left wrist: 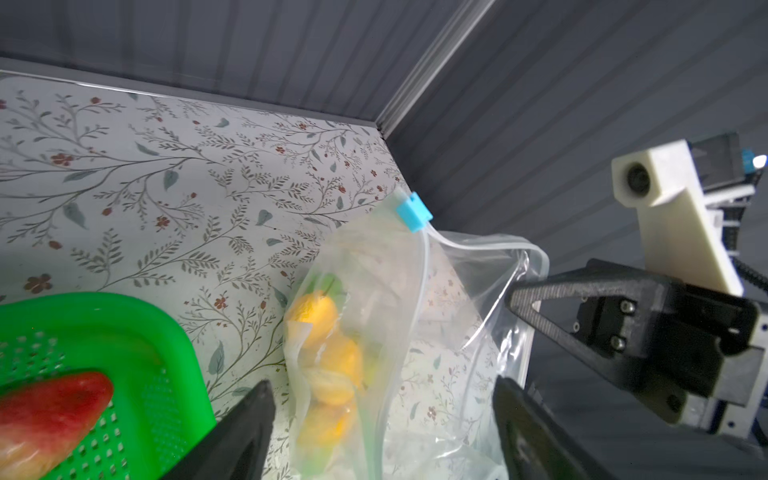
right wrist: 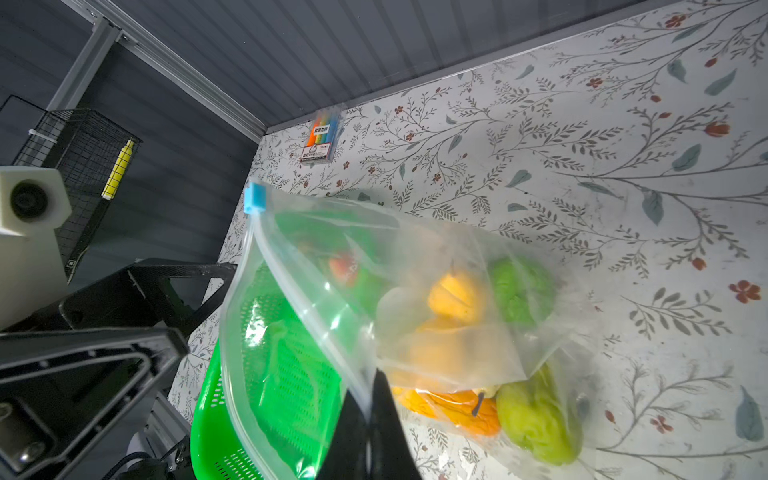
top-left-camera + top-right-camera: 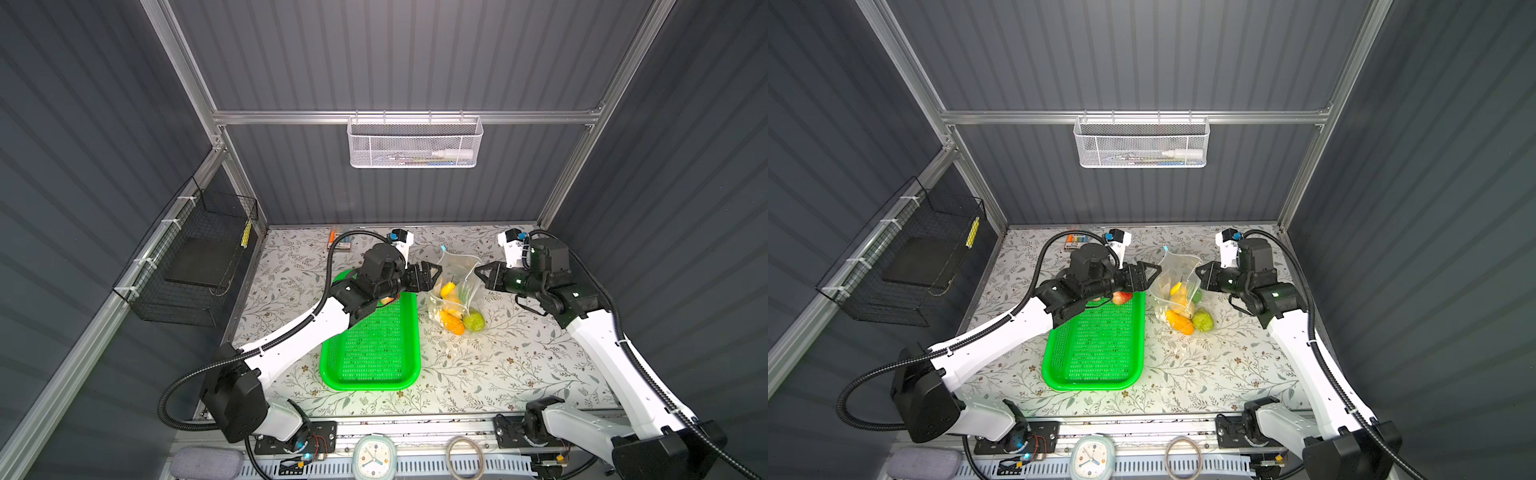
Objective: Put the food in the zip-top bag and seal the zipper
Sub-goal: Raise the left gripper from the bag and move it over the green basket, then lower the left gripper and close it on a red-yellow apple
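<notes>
The zip-top bag (image 3: 455, 291) (image 3: 1177, 286) stands on the table with its mouth open. My right gripper (image 3: 476, 272) (image 2: 372, 399) is shut on the right mouth edge. My left gripper (image 3: 434, 277) (image 1: 382, 386) is open at the left mouth edge, its fingers apart on either side of the bag (image 1: 415, 332). The zipper's light-blue slider (image 1: 413, 211) (image 2: 254, 198) sits at the far end of the mouth. Yellow food (image 3: 448, 288), orange food (image 3: 453, 322) and green food (image 3: 473, 321) lie inside. Two red food pieces lie in the green tray (image 3: 374, 374).
A pack of coloured markers (image 3: 338, 243) (image 2: 322, 137) lies at the back left of the table. A black wire basket (image 3: 195, 262) hangs on the left wall and a white mesh basket (image 3: 415, 143) on the back wall. A clock (image 3: 374, 457) sits at the front edge.
</notes>
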